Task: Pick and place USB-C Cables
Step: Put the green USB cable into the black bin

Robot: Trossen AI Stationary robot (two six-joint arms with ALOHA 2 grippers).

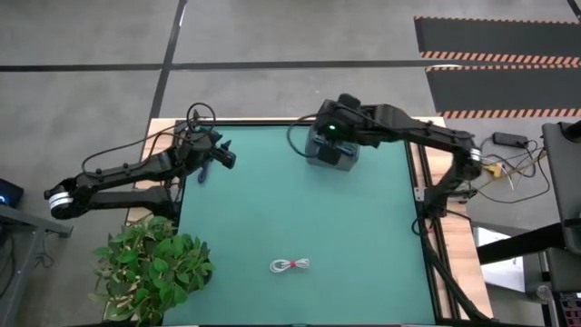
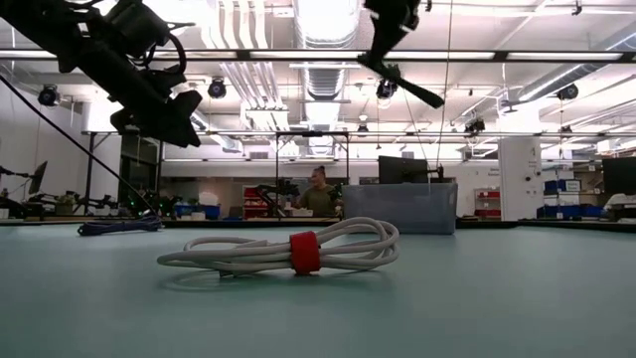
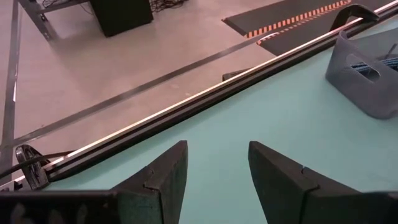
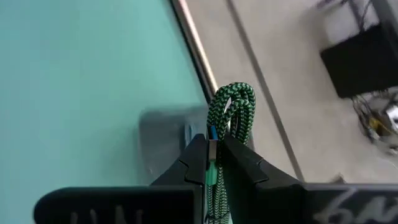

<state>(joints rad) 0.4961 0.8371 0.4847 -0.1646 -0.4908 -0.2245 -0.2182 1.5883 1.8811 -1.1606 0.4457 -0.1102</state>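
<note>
A white USB-C cable with a red band (image 1: 290, 265) (image 2: 298, 254) lies coiled on the green table near its front edge. A dark blue cable (image 2: 119, 227) (image 1: 201, 173) lies at the far left, just beside my left gripper (image 1: 225, 159) (image 3: 214, 149), which hovers open with nothing between its fingers. My right gripper (image 1: 332, 129) (image 4: 214, 146) is high over the grey bin (image 1: 331, 152) (image 2: 402, 209) at the far edge. It is shut on a green braided cable bundle (image 4: 231, 109). My right gripper pinches the green cable bundle between its two fingers, with several strands (image 4: 215, 163) running back between them. The bundle's looped end (image 4: 235, 93) sticks out past the fingertips. The cable is lifted clear of the table, above the bin.
A potted plant (image 1: 150, 268) stands at the table's near left corner. Something blue shows inside the bin (image 3: 373, 62). The table's raised far rim (image 3: 186, 106) runs close behind the left gripper. A person (image 2: 318, 194) sits in the room beyond.
</note>
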